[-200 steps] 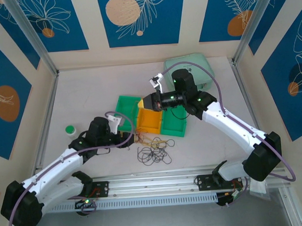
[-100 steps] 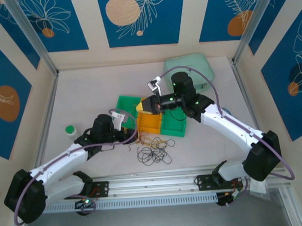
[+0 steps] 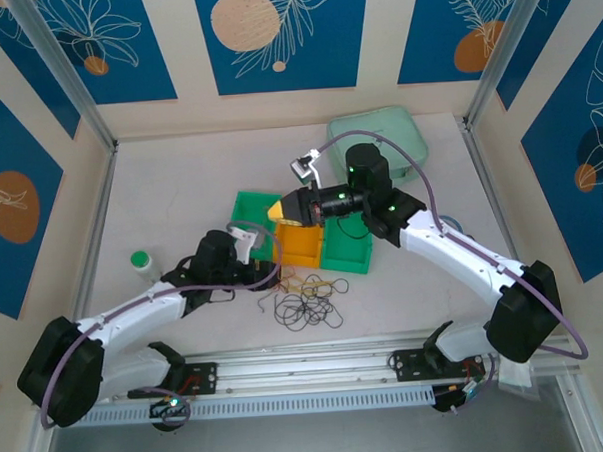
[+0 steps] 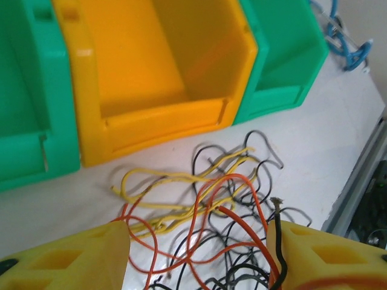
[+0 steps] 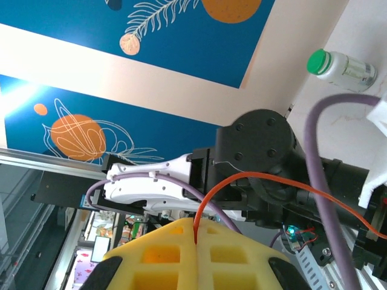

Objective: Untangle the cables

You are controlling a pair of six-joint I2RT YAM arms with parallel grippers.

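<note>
The cables lie in a loose tangle of black, orange and pale yellow strands on the table, in front of the bins. My left gripper is low at the tangle's left edge. In the left wrist view it stands open, with orange and black loops between its yellow fingers and a black strand lying against the right finger. My right gripper hovers above the yellow bin. In the right wrist view it is shut on a single orange cable that arches away from the pads.
Three bins stand in a row behind the tangle: green, yellow, green. A pale green lidded box sits at the back right. A green-capped bottle stands left of my left arm. A metal rail runs along the near edge.
My left arm has reached right, bringing its gripper to the tangle. My right gripper has drifted slightly left over the bins, still pinching the orange cable.
</note>
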